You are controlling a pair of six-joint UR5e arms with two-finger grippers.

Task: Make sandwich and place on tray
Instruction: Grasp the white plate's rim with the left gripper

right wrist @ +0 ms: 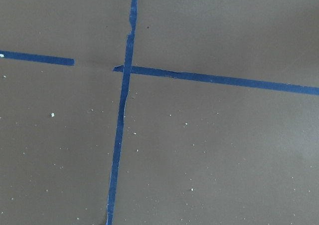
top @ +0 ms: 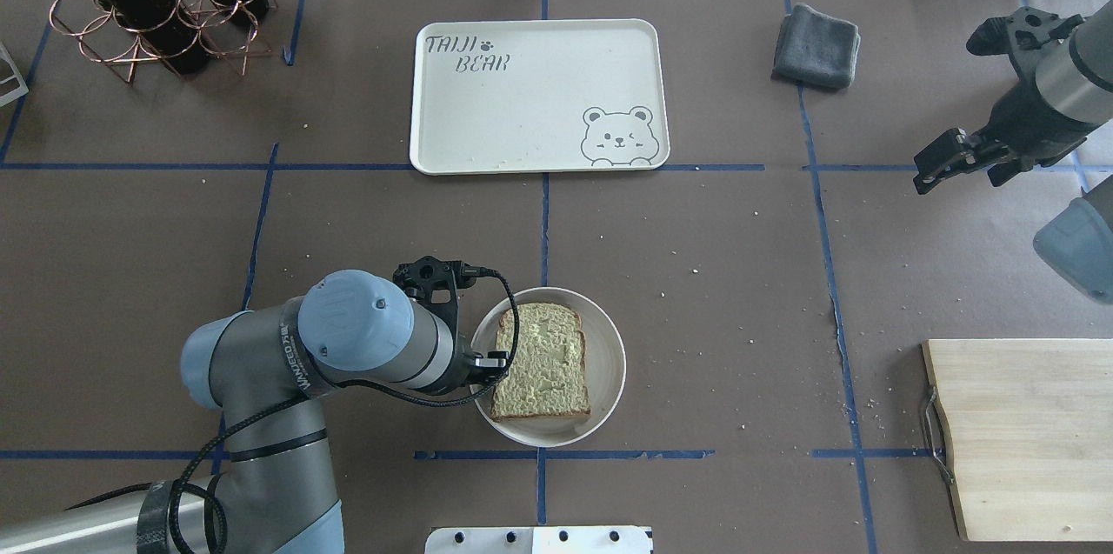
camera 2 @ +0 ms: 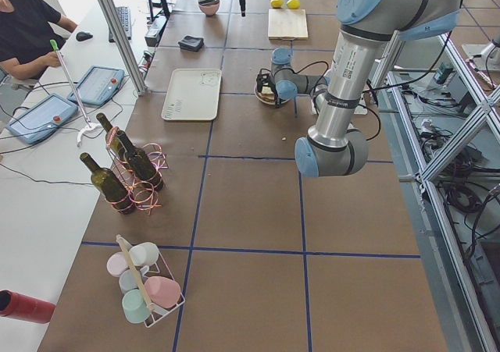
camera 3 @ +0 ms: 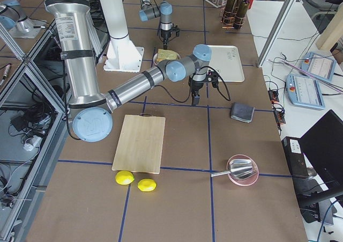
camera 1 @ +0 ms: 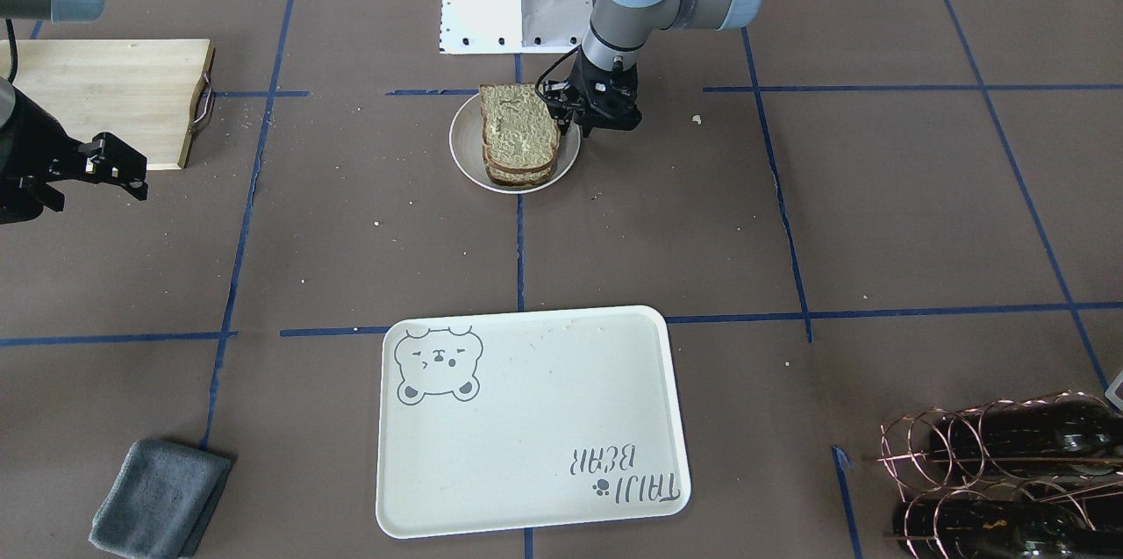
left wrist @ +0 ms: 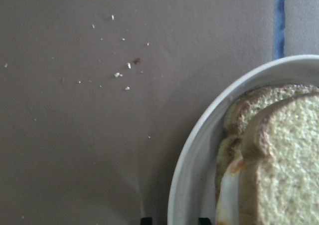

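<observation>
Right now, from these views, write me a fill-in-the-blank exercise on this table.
The sandwich rests on a round white ____.
The ____ gripper hangs close beside the sandwich.
The tray bears a drawing of a ____ face.
The folded cloth near the tray is ____.
Missing words: plate; left; bear; grey.

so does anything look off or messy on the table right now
Nothing serious. Pale crumbs are scattered over the brown table. In the sandwich of greenish-tan bread slices on the small round white plate, the slices sit slightly offset, with white egg peeking out at one edge.
</observation>
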